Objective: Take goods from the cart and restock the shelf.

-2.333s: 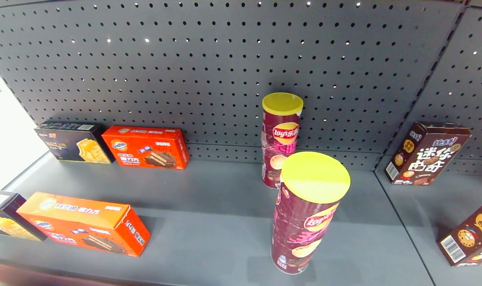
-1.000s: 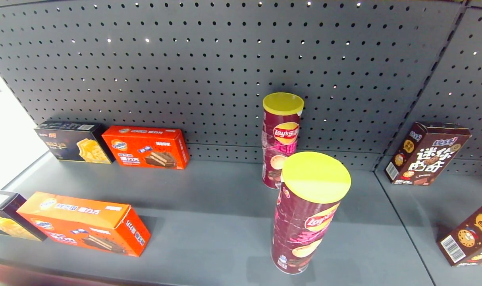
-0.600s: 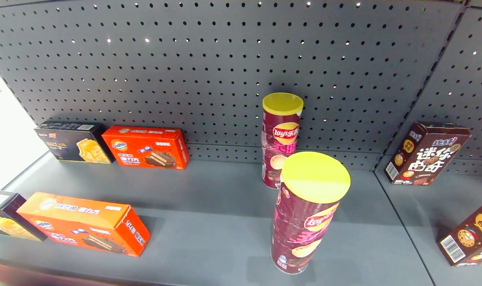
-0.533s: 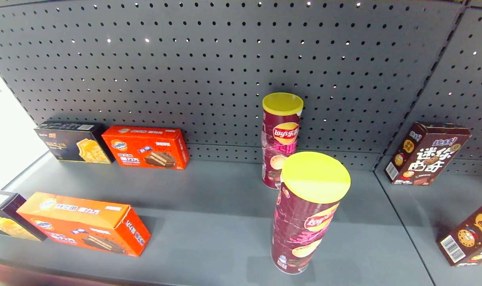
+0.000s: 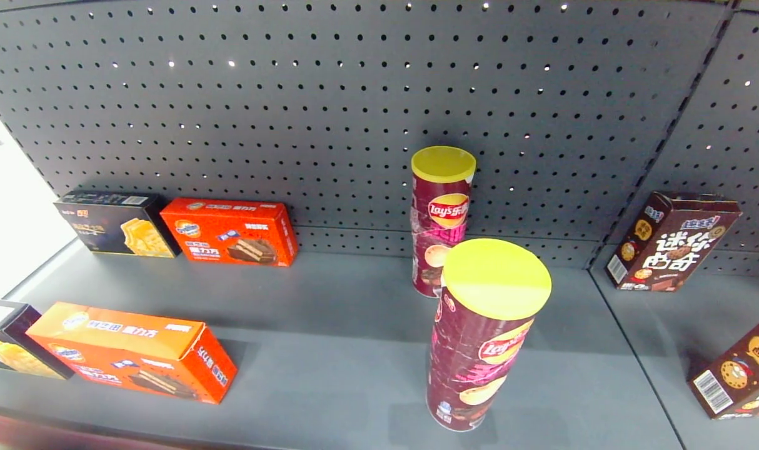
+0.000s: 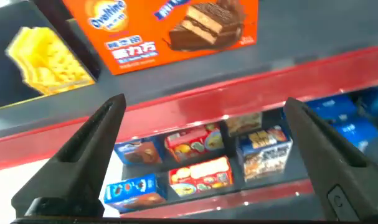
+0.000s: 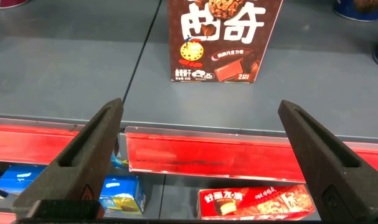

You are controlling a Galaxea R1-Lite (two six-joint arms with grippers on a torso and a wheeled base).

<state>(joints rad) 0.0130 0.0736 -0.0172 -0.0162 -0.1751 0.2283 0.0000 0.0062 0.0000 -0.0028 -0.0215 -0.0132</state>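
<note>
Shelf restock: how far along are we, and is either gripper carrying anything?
Done so far: two chip cans stand upright on the shelf, with orange boxes and brown cookie boxes placed either side. In hand: nothing; left gripper and right gripper are both open and empty. Left: bare shelf between the boxes and cans suggests more goods to fetch.

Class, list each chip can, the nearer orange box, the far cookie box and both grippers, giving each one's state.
Front chip can: upright, lid on.
Back chip can: upright, lid on.
Nearer orange box: closed.
Far cookie box: standing on end.
Left gripper: open, empty.
Right gripper: open, empty.
</note>
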